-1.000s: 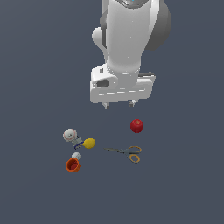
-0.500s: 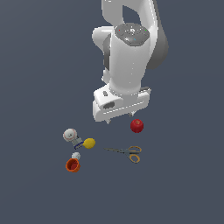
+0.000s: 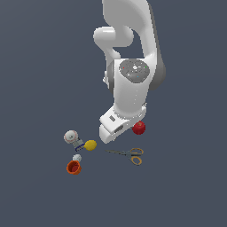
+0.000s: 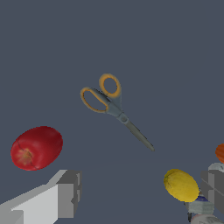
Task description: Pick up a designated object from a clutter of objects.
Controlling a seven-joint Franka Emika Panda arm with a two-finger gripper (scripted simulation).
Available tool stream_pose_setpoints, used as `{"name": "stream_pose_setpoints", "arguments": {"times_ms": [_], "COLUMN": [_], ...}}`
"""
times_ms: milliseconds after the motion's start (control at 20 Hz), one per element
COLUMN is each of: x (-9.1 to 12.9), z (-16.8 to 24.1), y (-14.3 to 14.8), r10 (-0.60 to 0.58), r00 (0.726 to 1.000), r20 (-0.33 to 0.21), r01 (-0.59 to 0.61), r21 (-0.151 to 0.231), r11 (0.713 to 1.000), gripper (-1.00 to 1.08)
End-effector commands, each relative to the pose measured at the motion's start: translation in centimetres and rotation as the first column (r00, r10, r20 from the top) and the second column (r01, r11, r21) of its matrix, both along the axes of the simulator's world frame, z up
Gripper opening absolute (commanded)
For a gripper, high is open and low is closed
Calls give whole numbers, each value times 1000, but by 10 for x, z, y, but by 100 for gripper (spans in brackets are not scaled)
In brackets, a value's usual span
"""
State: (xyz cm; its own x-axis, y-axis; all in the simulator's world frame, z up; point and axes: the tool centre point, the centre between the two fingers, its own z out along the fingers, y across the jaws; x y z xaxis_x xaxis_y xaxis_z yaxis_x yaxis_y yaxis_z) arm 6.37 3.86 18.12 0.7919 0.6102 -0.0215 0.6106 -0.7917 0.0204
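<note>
In the wrist view the gripper [image 4: 140,192] stands wide apart and holds nothing, with the yellow lemon [image 4: 181,185] just beside one finger [image 4: 215,185] and the red apple [image 4: 36,147] near the other, while the scissors [image 4: 114,107] lie flat beyond, between them, untouched.

Scissors [image 4: 114,106] lying apart between red apple [image 4: 36,147] and lemon [image 4: 181,184]; end effector [image 4: 140,192] fingers spread, seemingly empty.

Small pair of scissors [image 3: 128,154] [image 4: 113,106] with thin grey metal blades and two orange-yellow loop handles, lying flat on dark floor, blades closed, between red apple [image 3: 139,127] [image 4: 36,147] and yellow lemon [image 3: 90,145] [image 4: 181,185].
</note>
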Motion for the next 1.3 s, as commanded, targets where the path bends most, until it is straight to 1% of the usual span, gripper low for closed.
{"name": "stream_pose_setpoints", "arguments": {"times_ms": [0,250,450,650,950,1100,1250], "x": [4,11,15,17,18,18,18], "z": [-16,-49,-74,-94,-115,-120,-123], "y": [2,7,11,14,17,18,19], "r10": [74,215,321,402,479,500,509], "r00": [997,977,947,916,878,866,861], "r20": [-1,-3,-2,0,3,4,5], "r01": [-74,-215,-321,-402,-479,-500,-509], "r21": [2,8,14,20,26,28,29], "r11": [997,976,947,916,877,866,860], "gripper": [100,100,100,100,100,100,100]}}
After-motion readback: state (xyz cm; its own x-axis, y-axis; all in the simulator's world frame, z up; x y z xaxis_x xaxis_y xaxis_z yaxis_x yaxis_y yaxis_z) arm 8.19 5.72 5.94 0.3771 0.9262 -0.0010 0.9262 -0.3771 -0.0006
